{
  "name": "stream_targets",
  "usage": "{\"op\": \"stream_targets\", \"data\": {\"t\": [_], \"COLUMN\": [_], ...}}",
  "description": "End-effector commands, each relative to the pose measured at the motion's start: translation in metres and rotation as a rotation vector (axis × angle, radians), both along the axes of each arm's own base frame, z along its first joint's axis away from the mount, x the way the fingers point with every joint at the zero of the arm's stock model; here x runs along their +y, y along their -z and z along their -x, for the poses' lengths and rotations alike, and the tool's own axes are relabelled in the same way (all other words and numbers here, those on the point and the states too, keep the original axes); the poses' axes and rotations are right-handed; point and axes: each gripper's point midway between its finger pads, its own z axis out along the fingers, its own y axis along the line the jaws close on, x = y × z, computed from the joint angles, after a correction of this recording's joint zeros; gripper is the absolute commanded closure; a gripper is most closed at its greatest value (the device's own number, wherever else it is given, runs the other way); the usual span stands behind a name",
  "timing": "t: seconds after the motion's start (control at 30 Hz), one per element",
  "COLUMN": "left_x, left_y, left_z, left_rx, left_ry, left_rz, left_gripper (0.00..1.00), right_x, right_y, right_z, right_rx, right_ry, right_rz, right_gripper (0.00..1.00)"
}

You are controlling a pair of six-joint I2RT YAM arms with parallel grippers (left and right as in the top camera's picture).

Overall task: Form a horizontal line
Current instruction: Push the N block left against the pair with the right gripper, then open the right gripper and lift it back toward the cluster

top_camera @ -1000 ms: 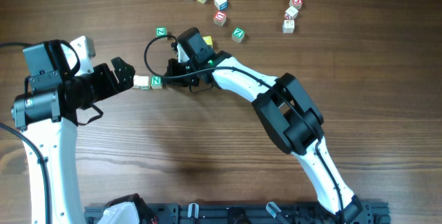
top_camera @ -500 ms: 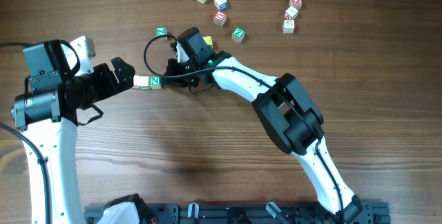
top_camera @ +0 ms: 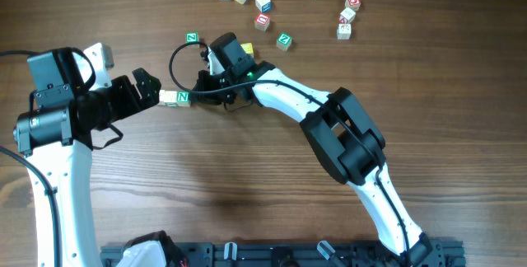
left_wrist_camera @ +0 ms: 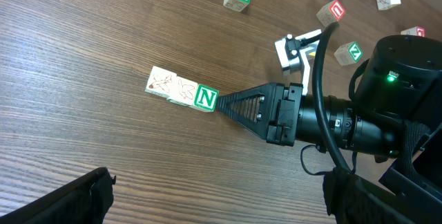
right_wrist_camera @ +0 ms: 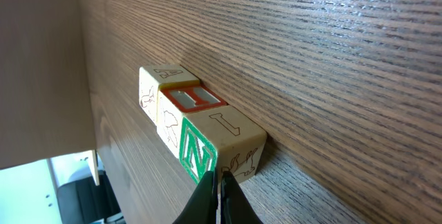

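Dark wood-grain table fills every view, and the row of three cubes is my landmark: three pale blocks touching face to face, running left to right in the overhead view, with the green N cube at the row's right end. The right gripper is at that end now, fingers pinched together to a single point with nothing between them. Its tip touches the N cube's end face, and the right wrist view shows it low on that cube. The left gripper hangs high above the table, near the row's opposite end in the overhead view, fingers spread wide and empty, clear of the blocks as far as I can tell. Loose cubes lie well apart from the row, beyond it and to its right in the overhead view. I read this as the squaring-up step: the line looks formed, and the closed tip is there to tidy the end block. Next I'd want a light, straight touch along the row. After that, a clean pull-back off the N cube so nothing swings out of line.
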Motion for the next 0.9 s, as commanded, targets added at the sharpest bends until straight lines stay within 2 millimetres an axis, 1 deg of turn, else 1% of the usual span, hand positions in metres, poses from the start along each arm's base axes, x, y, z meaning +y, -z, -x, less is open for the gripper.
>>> {"op": "stream_targets", "data": {"t": [0.0,0.23,0.4,0.53,0.87], "left_x": [-0.001,-0.001,-0.001,-0.001,-0.001], "left_y": [0.002,0.002,0.002,0.002,0.002], "left_z": [0.000,0.000,0.000,0.000,0.000], "left_rx": [0.003,0.003,0.003,0.003,0.003], "left_ry": [0.009,0.008,0.009,0.009,0.009], "left_rz": [0.009,0.009,0.009,0.009,0.009], "left_gripper": [0.00,0.00,0.00,0.00,0.00], "right_x": [0.004,-0.001,-0.009,-0.017,-0.045], "right_y": [0.008,0.008,-0.017,-0.028,-0.028], "right_z": [0.004,0.004,-0.003,-0.008,-0.036], "right_rx": [0.021,0.032,-0.030,-0.070,-0.085], "right_ry": [-0.012,-0.009,-0.013,-0.016,0.030], "right_rz": [-0.003,0.010,0.017,0.031,0.042], "right_gripper": [0.96,0.95,0.95,0.96,0.95]}}
